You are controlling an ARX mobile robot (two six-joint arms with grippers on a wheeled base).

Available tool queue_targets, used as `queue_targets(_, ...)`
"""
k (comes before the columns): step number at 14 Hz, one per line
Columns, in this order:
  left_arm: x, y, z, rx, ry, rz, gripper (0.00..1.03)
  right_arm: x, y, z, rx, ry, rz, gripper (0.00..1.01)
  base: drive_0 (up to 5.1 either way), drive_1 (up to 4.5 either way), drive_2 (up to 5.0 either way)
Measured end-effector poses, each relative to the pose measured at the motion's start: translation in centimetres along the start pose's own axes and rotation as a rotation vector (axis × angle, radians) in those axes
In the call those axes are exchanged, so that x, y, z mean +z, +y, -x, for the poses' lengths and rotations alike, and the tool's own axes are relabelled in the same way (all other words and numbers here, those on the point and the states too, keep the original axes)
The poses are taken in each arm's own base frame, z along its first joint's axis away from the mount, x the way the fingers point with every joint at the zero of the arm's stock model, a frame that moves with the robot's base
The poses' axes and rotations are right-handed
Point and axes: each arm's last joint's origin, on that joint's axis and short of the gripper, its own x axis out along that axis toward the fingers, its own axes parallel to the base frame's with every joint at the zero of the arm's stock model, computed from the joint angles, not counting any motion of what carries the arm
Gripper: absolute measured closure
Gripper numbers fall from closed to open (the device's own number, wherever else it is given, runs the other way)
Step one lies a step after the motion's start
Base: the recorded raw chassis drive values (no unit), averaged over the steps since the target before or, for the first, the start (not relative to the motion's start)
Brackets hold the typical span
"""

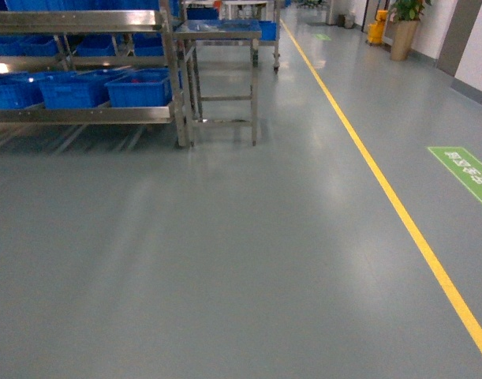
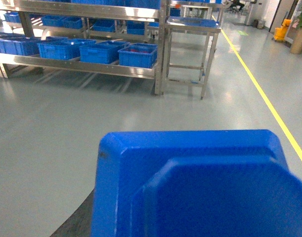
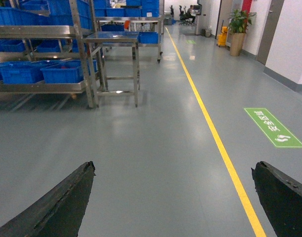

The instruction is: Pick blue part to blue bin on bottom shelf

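Four blue bins are showing in a row along the bottom shelf in the left wrist view, while one steel table, one yellow floor line, one green floor sign and one potted plant are appearing ahead.

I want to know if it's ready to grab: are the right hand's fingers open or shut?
Open. The right gripper shows its two black fingers far apart, with only bare grey floor between them.

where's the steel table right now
In the head view the steel table stands at top centre, just right of the rack holding blue bins, left of the yellow floor line.
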Motion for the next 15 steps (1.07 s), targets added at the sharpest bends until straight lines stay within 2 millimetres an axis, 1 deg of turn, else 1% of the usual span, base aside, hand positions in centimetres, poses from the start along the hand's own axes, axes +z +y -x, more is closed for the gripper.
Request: queue_targets(15,0.04,0.00,0.01,0.000,0.000,0.000,0.60,-0.02,0.00,0.00,0.000,0.002,0.000,0.03,0.0,4.07,-4.0)
